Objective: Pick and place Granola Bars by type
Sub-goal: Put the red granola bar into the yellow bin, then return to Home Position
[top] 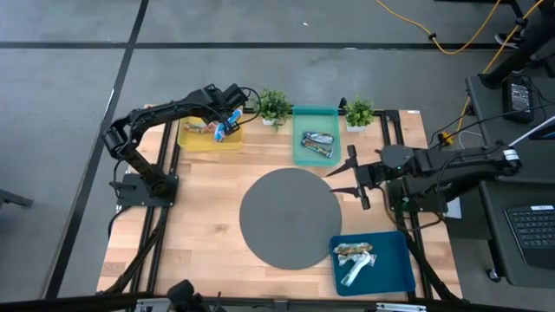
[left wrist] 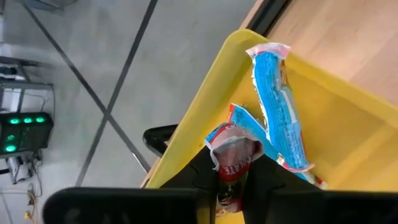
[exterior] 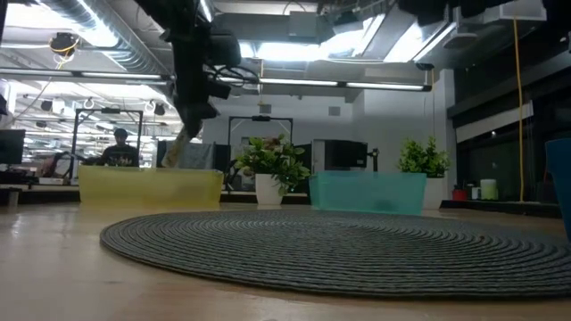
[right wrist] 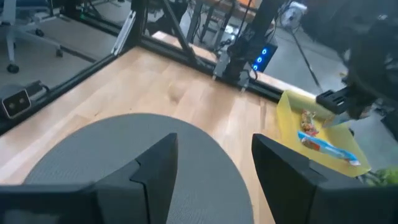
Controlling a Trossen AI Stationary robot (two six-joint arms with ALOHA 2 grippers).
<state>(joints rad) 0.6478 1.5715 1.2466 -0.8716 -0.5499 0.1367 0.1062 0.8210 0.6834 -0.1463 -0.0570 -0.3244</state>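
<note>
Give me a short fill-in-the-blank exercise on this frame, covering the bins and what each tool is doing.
1. The left tool hangs over the ____ bin, its fingers pinching a red-marked granola bar.
2. The right tool moves with open fingers above the round grey ____.
3. Between the two potted plants stands the ____ bin.
4. In the high view, the blue tray holds ____ bars.

Missing words: yellow; mat; teal; two

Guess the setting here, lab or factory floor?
Likely a robotics lab or workshop: exposed ceiling ducts and strip lights, a person at a far bench, orange cable on grey floor.
</note>
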